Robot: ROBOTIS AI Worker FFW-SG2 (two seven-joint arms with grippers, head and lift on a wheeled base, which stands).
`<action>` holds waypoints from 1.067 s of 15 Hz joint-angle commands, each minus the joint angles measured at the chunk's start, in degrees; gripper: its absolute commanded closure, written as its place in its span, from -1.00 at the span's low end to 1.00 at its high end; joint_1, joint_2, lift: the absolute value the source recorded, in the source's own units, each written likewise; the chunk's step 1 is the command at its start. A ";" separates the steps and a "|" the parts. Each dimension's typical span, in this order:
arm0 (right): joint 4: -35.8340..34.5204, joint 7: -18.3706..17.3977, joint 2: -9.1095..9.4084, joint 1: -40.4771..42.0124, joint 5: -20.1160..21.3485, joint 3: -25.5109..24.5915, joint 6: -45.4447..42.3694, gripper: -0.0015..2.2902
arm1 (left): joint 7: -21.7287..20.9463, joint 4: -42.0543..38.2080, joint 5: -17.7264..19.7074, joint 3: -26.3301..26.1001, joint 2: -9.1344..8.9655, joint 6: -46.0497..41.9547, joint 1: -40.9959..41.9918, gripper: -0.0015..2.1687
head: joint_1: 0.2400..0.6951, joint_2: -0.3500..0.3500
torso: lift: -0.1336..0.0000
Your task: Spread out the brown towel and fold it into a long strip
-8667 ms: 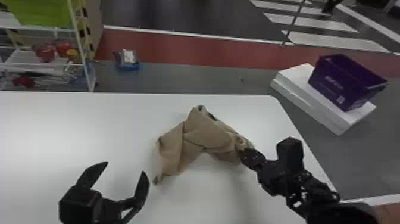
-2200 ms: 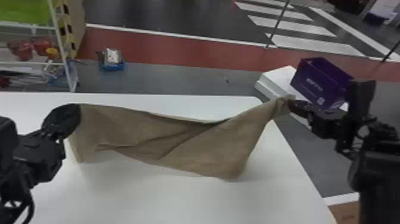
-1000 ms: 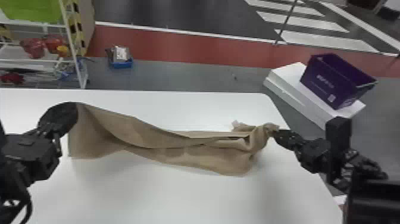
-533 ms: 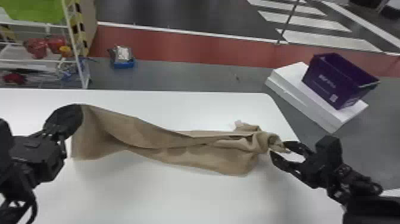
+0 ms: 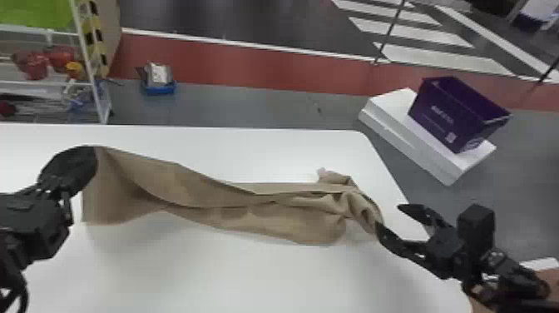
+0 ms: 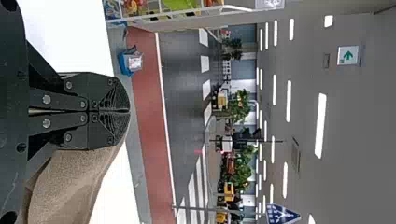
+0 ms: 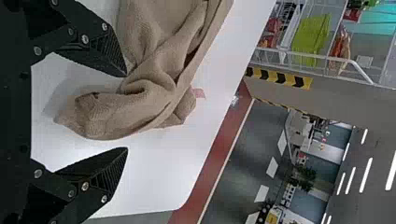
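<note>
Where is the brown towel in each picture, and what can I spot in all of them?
Head view: the towel stretches across the white table.
Left wrist view: the towel hangs from the left gripper.
Right wrist view: the towel is just beyond the open right gripper.
In all: the red floor strip.

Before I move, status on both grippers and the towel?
Left gripper shut on raised towel end. Right gripper open beside the other end, not gripping. Towel stretched but twisted, right end bunched on table.
</note>
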 commanded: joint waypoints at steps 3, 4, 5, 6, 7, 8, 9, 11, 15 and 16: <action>1.66 0.10 -0.87 1.89 1.19 0.23 -1.93 -0.65 | 0.00 0.08 -0.16 -0.27 0.00 0.00 0.01 0.75 | 1.00 -0.82 | -0.84; 2.01 0.01 -1.22 1.89 2.59 0.76 -1.93 -0.65 | 0.00 0.17 -0.16 -0.27 0.00 0.00 0.01 0.75 | 1.00 -0.82 | -0.84; 2.45 -0.16 -1.66 1.71 4.09 1.02 -1.75 -0.65 | 0.00 0.34 -0.16 -0.36 -0.09 -0.35 0.01 0.75 | 1.00 -0.83 | -0.84; 3.77 -0.34 -1.93 0.83 4.70 1.02 -1.40 -0.65 | 0.00 0.43 -0.16 -0.45 0.00 -0.70 0.10 0.75 | 1.00 -0.84 | -0.84; 4.47 -0.60 -2.45 0.30 5.23 1.29 -0.87 -0.65 | 0.09 0.43 -0.43 -0.45 0.00 -0.70 0.10 0.75 | 1.00 -0.86 | -0.84; 5.00 -0.87 -2.72 -0.49 6.99 1.90 0.18 -0.64 | 0.09 0.34 -0.51 -0.45 0.00 -0.70 0.18 0.75 | 1.00 -0.87 | -0.84; 5.53 -1.13 -3.07 -1.37 8.83 2.69 1.41 -0.64 | 0.09 0.43 -0.51 -0.45 0.00 -0.70 0.18 0.75 | 1.00 -0.88 | -0.84; 6.14 -1.13 -3.77 -2.42 9.71 3.92 2.64 -0.64 | 0.09 0.43 -1.04 -0.53 -0.09 -0.70 0.18 0.75 | 1.00 -0.90 | -0.84; 6.84 0.01 -3.95 -2.86 10.24 5.33 3.87 -0.64 | 0.18 0.43 -1.39 -0.53 -0.09 -0.70 0.18 0.75 | 1.00 -0.87 | -0.84; 7.20 -0.08 -4.12 -3.04 10.50 5.42 3.87 -0.64 | 0.18 0.43 -1.39 -0.45 -0.09 -0.70 0.18 0.75 | 1.00 -0.87 | -0.84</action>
